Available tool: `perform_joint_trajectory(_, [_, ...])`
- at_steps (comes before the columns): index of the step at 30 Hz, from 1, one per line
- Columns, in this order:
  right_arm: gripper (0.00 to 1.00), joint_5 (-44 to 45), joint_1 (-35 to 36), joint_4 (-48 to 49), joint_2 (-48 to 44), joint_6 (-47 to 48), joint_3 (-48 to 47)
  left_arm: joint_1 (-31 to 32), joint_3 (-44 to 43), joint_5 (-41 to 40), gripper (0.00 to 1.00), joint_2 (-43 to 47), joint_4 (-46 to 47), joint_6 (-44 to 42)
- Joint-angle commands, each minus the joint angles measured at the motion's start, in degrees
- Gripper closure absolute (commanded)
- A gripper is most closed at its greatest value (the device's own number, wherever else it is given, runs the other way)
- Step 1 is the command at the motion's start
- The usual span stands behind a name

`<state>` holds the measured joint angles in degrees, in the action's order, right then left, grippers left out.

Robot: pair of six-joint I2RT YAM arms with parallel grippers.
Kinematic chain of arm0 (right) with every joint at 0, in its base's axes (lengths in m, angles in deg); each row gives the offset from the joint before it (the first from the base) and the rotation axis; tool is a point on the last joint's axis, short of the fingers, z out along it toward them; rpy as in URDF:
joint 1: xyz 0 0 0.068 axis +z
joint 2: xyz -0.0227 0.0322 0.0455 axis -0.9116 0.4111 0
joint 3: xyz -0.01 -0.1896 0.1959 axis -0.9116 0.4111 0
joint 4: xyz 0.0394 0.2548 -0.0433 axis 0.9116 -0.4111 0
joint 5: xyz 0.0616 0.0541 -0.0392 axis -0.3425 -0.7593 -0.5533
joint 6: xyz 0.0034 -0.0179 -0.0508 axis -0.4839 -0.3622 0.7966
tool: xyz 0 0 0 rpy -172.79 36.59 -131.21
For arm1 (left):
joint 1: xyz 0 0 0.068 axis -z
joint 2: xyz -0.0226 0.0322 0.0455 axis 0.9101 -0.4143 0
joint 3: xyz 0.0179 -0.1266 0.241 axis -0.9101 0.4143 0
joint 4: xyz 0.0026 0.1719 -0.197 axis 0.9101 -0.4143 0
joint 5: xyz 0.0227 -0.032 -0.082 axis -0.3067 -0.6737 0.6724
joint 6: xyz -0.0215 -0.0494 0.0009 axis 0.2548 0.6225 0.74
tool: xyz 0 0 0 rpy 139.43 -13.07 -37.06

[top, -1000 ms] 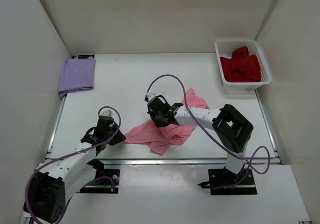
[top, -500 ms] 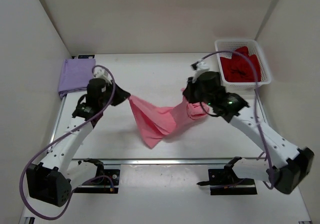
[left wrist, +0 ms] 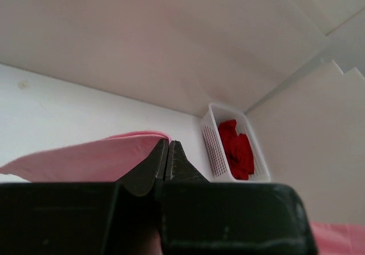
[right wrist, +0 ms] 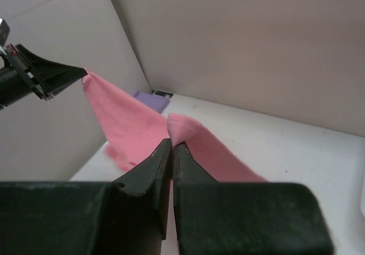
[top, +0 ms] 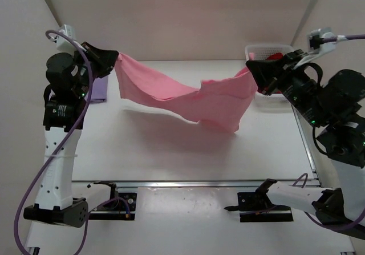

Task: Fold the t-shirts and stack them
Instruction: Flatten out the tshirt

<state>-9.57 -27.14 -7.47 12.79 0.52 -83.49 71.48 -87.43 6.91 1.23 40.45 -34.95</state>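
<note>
At the far left corner of the white table (top: pixel 171 152), a folded lavender purple fabric t-shirt (top: pixel 101 87) is seen lying flat, partly hidden behind the left arm. Above that same left side of the table, the left gripper (top: pixel 114 58) is held high, and its two dark fingers (left wrist: pixel 154 166) are pressed together on one edge of a pink soft fabric t-shirt (top: pixel 188 98).

The pink t-shirt is stretched in the air above the middle of the table, from left to right between the two grippers. It is not touching the table surface. It sags in the middle, and a loose part hangs lower toward the right end. Its shadow is thrown on the table under it.

Above the right side of the table, the right gripper (top: pixel 251 69) is also raised. Its fingers (right wrist: pixel 149 172) are clenched on a fold of the pink t-shirt at the other end.

At the far right corner of the table, a white plastic lattice basket (top: pixel 272 102) is standing, partly covered by the right gripper. A crumpled dark red fabric t-shirt (left wrist: pixel 236 149) is lying inside it.
</note>
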Motion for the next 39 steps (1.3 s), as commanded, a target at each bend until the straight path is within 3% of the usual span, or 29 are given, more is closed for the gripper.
perform_joint_trajectory(1, [1.00, 6.02, 3.50, 0.93, 0.99, 1.58, -3.50, 0.99, -3.81, -5.75, 1.00, 1.21, -4.17, -3.19])
perform_joint_trajectory(4, [1.00, 12.08, 4.39, 2.34, 3.61, 4.04, -1.14, 0.02, -1.46, -6.99, 1.00, 0.42, -3.21, -3.20])
perform_joint_trajectory(5, [1.00, 10.09, 2.74, 2.78, 4.50, 4.66, -0.78, -0.33, -0.49, -6.39, 1.00, -0.11, -2.08, -3.20])
perform_joint_trajectory(6, [0.99, 2.67, -2.41, 3.40, 5.90, 4.40, 1.22, -0.94, 1.70, -5.34, 1.00, -1.07, -1.19, -2.85])
perform_joint_trajectory(8, [1.00, -14.08, -19.78, 6.11, 7.23, 1.25, 5.97, -1.65, 5.22, -5.15, 1.00, -2.39, 0.56, -2.06])
perform_joint_trajectory(10, [1.00, -23.28, -27.13, 10.42, 10.20, -2.18, 13.16, -2.52, 10.57, -5.33, 1.00, -4.14, 2.67, -1.18])
perform_joint_trajectory(12, [1.00, -23.51, -29.53, 11.75, 14.15, -1.41, 14.25, -3.85, 12.26, -3.76, 1.00, -6.96, 4.96, -0.48])
perform_joint_trajectory(14, [1.00, -24.12, -30.41, 11.32, 20.31, -0.44, 11.01, -4.20, 11.31, -2.87, 1.00, -13.17, 5.93, 0.22])
perform_joint_trajectory(18, [1.00, -24.29, -31.03, 8.68, 37.79, -0.26, -8.83, -4.99, 2.53, 2.12, 1.00, -26.18, 6.64, 2.69])
perform_joint_trajectory(20, [1.00, -25.96, -33.13, 4.40, 50.50, -2.97, -32.64, -5.69, -4.31, 4.42, 1.00, -29.71, 7.51, 5.58])
perform_joint_trajectory(21, [1.00, -26.84, -34.10, 3.76, 53.26, -5.51, -38.16, -5.95, -6.09, 5.73, 1.00, -31.12, 7.26, 6.29])
perform_joint_trajectory(24, [1.00, -32.29, -37.35, 17.07, 49.78, -12.63, -32.78, -9.11, -16.70, 8.20, 1.00, -33.15, 7.26, 8.83])
perform_joint_trajectory(28, [1.00, -31.42, -38.41, 19.56, 46.79, -13.53, -39.18, -14.64, -26.83, 11.72, 1.00, -34.30, 6.82, 10.86])
perform_joint_trajectory(32, [1.00, -31.51, -42.10, 21.69, 38.45, -11.69, -27.26, -17.03, -31.16, 10.06, 1.00, -33.87, 5.06, 9.64])
perform_joint_trajectory(35, [1.00, -31.50, -42.45, 15.03, 37.65, -8.62, -22.95, -16.51, -22.49, 8.22, 1.00, -30.09, 8.04, 8.76])
perform_joint_trajectory(37, [1.00, -31.24, -41.23, 14.74, 34.75, -6.86, -14.26, -15.89, -11.96, 7.08, 1.00, -25.63, 10.05, 7.01])
perform_joint_trajectory(39, [1.00, -30.10, -39.74, 19.46, 26.35, -6.76, 6.84, -15.54, -2.12, 5.40, 1.00, -21.04, 14.10, 6.47])
